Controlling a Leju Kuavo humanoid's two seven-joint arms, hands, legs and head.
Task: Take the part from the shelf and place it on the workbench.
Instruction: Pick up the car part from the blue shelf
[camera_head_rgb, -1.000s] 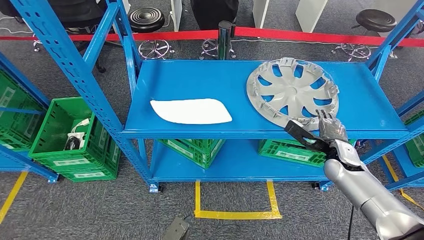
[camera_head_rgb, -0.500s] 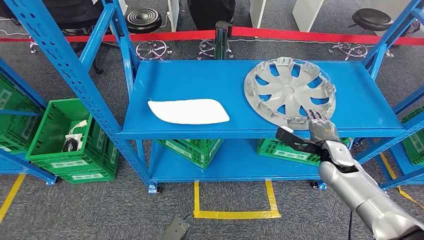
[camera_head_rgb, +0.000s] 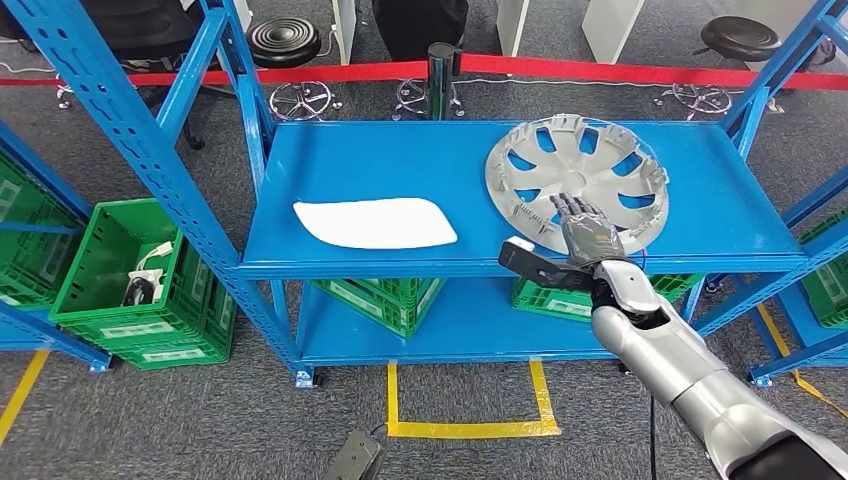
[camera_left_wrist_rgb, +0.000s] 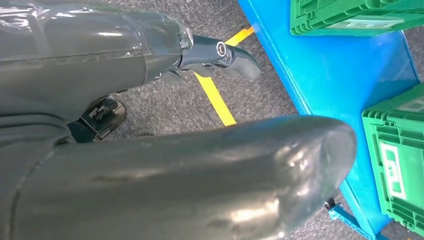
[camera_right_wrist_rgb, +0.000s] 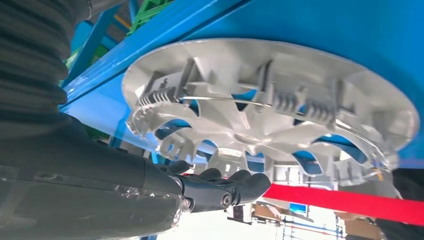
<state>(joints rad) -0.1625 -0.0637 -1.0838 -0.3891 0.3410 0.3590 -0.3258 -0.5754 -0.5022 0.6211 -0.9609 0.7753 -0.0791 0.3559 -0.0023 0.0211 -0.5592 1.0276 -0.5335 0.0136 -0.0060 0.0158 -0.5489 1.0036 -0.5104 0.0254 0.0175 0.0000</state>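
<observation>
— Where's your part, and what room do you have?
— The silver hubcap (camera_head_rgb: 577, 184) lies flat on the upper shelf (camera_head_rgb: 400, 160), at its right end, near the front edge. Bare blue deck lies between it and the white panel (camera_head_rgb: 375, 222) to its left. Blue uprights (camera_head_rgb: 745, 125) stand just right of it.

— And your hands?
— Your right hand (camera_head_rgb: 580, 232) reaches over the hubcap's near rim, fingers straight and apart, thumb out sideways, holding nothing. Your left hand (camera_left_wrist_rgb: 220, 57) hangs low by the bottom shelf; I cannot tell its grip.
</observation>
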